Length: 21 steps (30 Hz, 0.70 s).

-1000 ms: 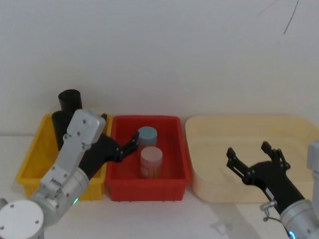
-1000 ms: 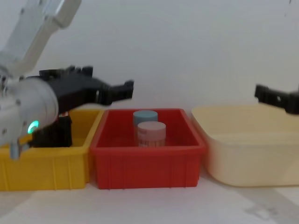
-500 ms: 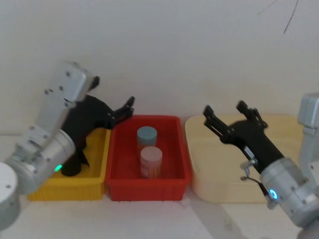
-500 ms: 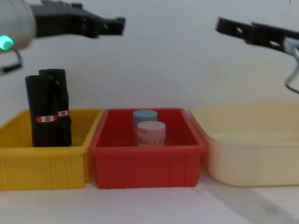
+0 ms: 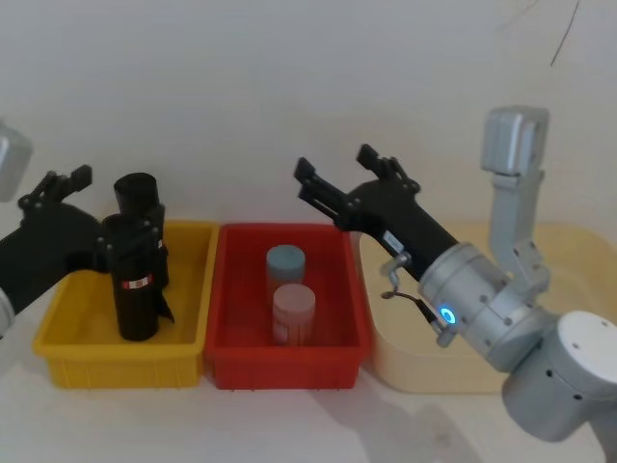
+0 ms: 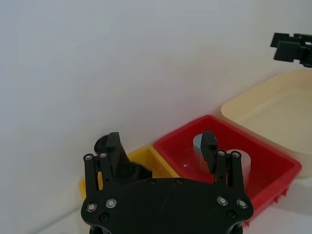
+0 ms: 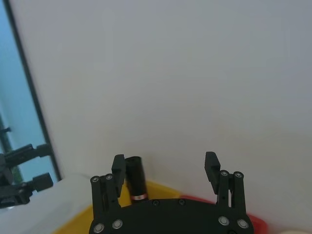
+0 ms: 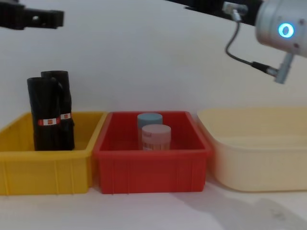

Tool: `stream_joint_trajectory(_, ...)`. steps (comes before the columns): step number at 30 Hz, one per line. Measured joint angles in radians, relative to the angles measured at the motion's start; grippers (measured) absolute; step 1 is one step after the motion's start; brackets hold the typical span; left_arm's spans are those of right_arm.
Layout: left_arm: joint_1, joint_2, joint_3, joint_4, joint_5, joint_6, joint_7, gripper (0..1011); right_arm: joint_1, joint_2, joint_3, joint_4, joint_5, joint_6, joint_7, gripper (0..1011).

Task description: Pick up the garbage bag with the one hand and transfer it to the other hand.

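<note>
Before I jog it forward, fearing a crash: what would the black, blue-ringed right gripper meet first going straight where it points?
Probably the white wall, seen ahead of the open right gripper in its wrist view. The tall black garbage bag roll stands lower, beside that line; depth is unclear.

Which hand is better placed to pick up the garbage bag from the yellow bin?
Left. The open left hand is raised high but nearer to the garbage bag in the yellow bin; the open right hand is also raised high, farther away.

Red bin [image 5: 285, 367] with two jars [image 5: 292, 314]
</note>
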Motion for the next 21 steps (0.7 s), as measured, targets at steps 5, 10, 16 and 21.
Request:
stream_joint_trajectory(5, 0.05, 0.012, -0.053, -0.002, -0.037, -0.011, -0.024, 1001, 0.034, -0.005, -0.027, 0.025, 0.004, 0.022, 0.014, 1002)
stream_joint_trajectory(10, 0.066, 0.012, -0.072, 0.018, -0.06, -0.03, -0.038, 1001, 0.051, -0.001, -0.043, 0.037, 0.007, 0.04, 0.022, 1001)
stream_joint_trajectory(16, 0.064, -0.004, -0.076, 0.066, -0.085, -0.052, -0.044, 1001, 0.056, 0.013, -0.052, 0.043, 0.014, 0.06, 0.027, 1002)
stream_joint_trajectory(21, 0.06, -0.014, -0.078, 0.099, -0.096, -0.059, -0.039, 1001, 0.053, 0.027, -0.054, 0.043, 0.021, 0.073, 0.029, 1002)
